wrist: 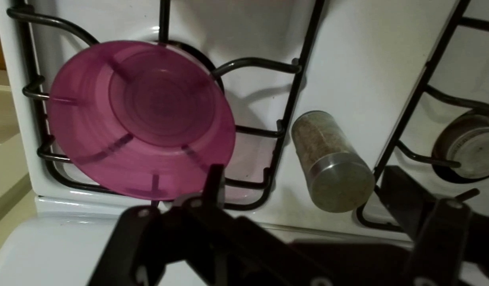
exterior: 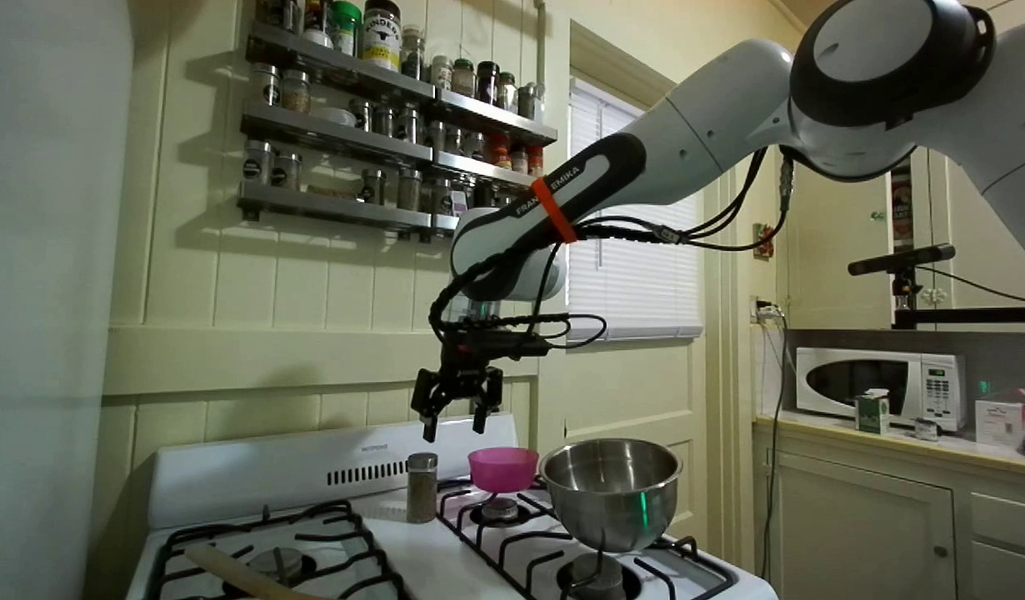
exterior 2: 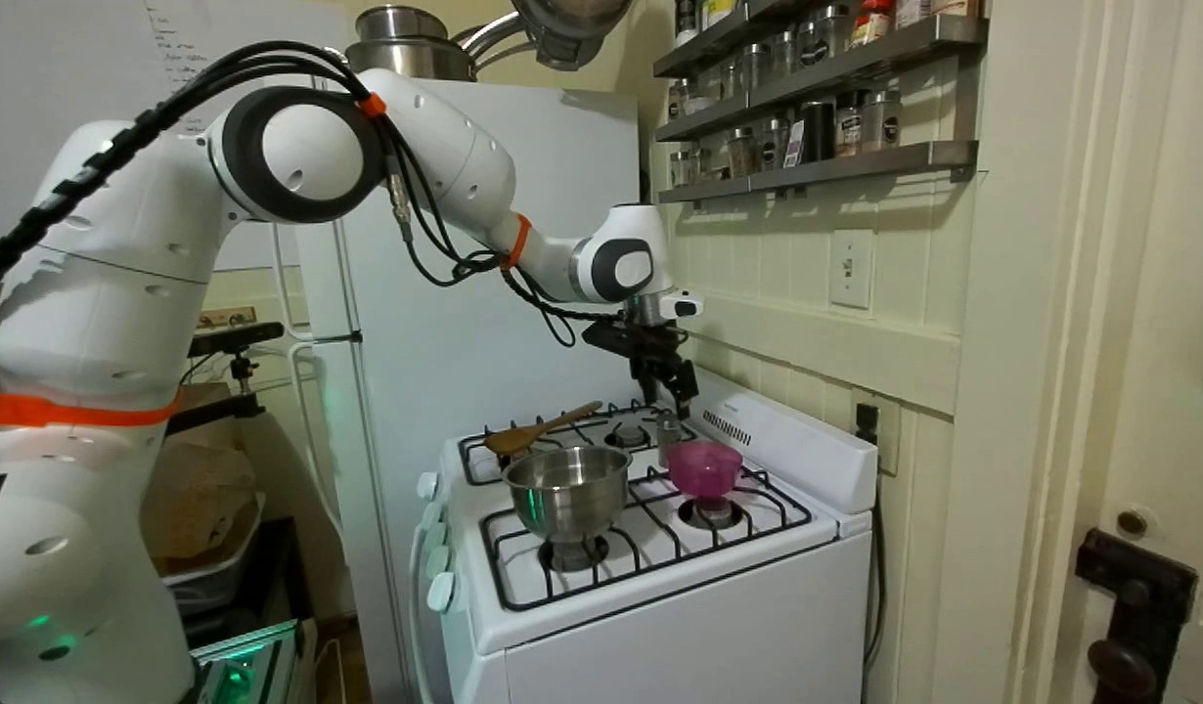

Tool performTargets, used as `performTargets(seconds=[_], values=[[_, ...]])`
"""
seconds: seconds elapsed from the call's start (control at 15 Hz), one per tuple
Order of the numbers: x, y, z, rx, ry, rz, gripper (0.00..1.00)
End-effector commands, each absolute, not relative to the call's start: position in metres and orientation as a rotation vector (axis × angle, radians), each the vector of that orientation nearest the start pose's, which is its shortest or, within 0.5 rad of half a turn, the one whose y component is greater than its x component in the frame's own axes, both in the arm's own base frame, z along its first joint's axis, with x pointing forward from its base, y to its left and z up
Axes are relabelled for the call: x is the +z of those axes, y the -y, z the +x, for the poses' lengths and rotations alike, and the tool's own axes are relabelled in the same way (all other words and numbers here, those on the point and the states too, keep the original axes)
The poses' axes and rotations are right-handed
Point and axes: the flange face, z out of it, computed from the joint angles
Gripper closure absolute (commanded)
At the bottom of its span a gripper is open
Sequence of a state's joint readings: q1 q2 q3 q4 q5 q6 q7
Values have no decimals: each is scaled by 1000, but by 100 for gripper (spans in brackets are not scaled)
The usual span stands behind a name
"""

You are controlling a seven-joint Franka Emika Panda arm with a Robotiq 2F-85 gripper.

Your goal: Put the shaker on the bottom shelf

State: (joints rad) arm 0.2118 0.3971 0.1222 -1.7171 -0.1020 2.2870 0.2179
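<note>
Just beside the pink bowl [exterior: 502, 471], the shaker [exterior: 422, 493] stands upright on the stove [exterior: 412, 554]. The pincer [exterior: 454, 428] hangs spread, higher than the bowl, on its shaker side. Well above the bowl's level, the bottom shelf [exterior: 337, 207] carries spice jars [exterior: 409, 191].

I see the shaker [exterior: 422, 489] upright on the white stovetop [exterior: 433, 560] between the burner grates [wrist: 292, 95], a see-through cylinder with brownish, grainy contents [wrist: 318, 137] and a grey metallic cap [wrist: 342, 184] (turned to me in the wrist view). Well above it I make out the bottom shelf [exterior: 333, 208], a long, metal-fronted ledge bearing a row of jars [exterior: 408, 190].
</note>
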Motion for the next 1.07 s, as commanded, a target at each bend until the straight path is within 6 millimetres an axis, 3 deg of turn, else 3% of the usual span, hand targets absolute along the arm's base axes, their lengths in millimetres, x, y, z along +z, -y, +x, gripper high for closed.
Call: performTargets(seconds=[0.0, 0.2, 0.53, 1.0], values=[[377, -211, 641, -280, 254, -3106, 0], [377, -217, 649, -336, 290, -3103, 0], [372, -244, 657, -421, 385, -3118, 0], [354, -259, 660, -600, 244, -3051, 0]])
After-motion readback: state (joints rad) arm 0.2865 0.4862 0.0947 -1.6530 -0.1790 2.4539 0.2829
